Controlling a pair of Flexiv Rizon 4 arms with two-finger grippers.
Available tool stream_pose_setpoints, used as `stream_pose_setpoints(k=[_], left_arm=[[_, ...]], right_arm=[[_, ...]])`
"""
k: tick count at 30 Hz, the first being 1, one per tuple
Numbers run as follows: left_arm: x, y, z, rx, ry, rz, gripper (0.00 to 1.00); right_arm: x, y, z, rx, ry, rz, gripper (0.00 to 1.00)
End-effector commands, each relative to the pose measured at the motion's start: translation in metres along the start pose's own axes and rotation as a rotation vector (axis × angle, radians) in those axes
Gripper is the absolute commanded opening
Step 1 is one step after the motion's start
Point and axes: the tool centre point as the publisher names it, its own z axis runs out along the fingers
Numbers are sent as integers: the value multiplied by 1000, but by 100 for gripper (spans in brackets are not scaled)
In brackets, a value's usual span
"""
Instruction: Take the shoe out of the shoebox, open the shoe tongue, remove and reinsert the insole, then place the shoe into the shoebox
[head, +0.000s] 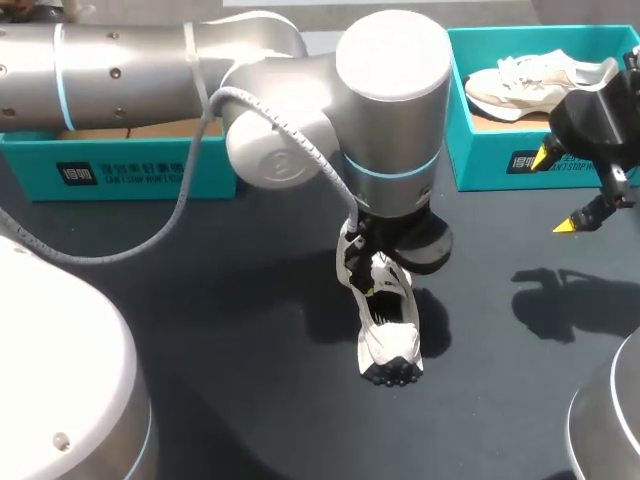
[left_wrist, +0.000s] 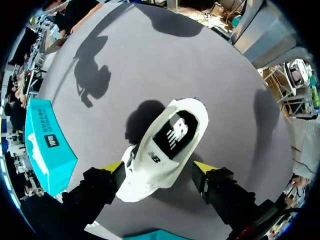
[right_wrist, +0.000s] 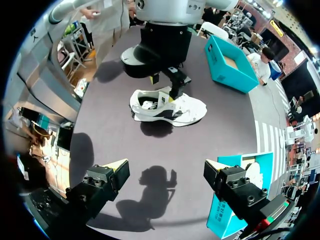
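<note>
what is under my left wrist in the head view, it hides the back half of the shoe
observer: the left wrist view looks down into the shoe. What looks like a black insole with a white logo lies inside.
operator: is the right one holding anything
observer: no. The right wrist view shows the right gripper with its fingers wide open and only table between them.
operator: anything in the left shoebox
observer: the right wrist view shows bare cardboard floor in the left shoebox, as far as it sees in.

White shoe (head: 388, 330) upright, outside teal shoebox (head: 160, 168)
</note>
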Motion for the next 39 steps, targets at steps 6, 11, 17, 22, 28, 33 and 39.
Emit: stream_pose_setpoints(k=[6, 11, 17, 22, 28, 33, 39], left_arm=[[14, -1, -14, 9, -33, -93, 100], [35, -4, -27, 31, -37, -371, 100], [51, -10, -20, 68, -29, -703, 100], [58, -28, -15, 51, -14, -791, 100], [58, -48, -2, 68, 9, -793, 90], [56, -63, 8, 52, 22, -772, 76], [53, -69, 16, 46, 31, -755, 77]], right_arm=[[-2, 1, 1, 3, 4, 1, 100], [-2, 1, 1, 3, 4, 1, 100], [-2, 1, 1, 3, 4, 1, 100], [-2, 1, 1, 3, 4, 1, 100], [-2, 1, 1, 3, 4, 1, 100], [-2, 1, 1, 3, 4, 1, 100], [-2, 1, 1, 3, 4, 1, 100]])
